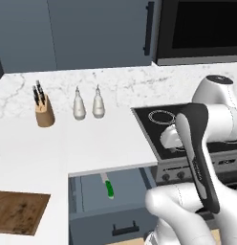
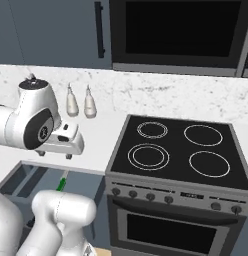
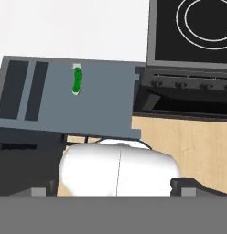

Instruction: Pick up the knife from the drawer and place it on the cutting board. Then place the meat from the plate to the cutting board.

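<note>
White marble counter point(image 1: 91, 139) runs along the blue-grey cabinets, with a black stovetop point(image 2: 176, 150) to its right. Below the counter edge the drawer point(image 1: 91, 201) stands pulled open. A brown cutting board point(image 1: 17, 210) lies on the counter near the left. Inside the drawer, toward its back, rests the knife point(image 1: 109, 187), green handle toward me, blade pointing to the counter. My gripper point(image 3: 113, 189) hangs high above the floor in front of the drawer, fingers spread wide and holding nothing. To do this well, I judge I should come straight down over the green handle, line my fingers across it, and close only once low.
</note>
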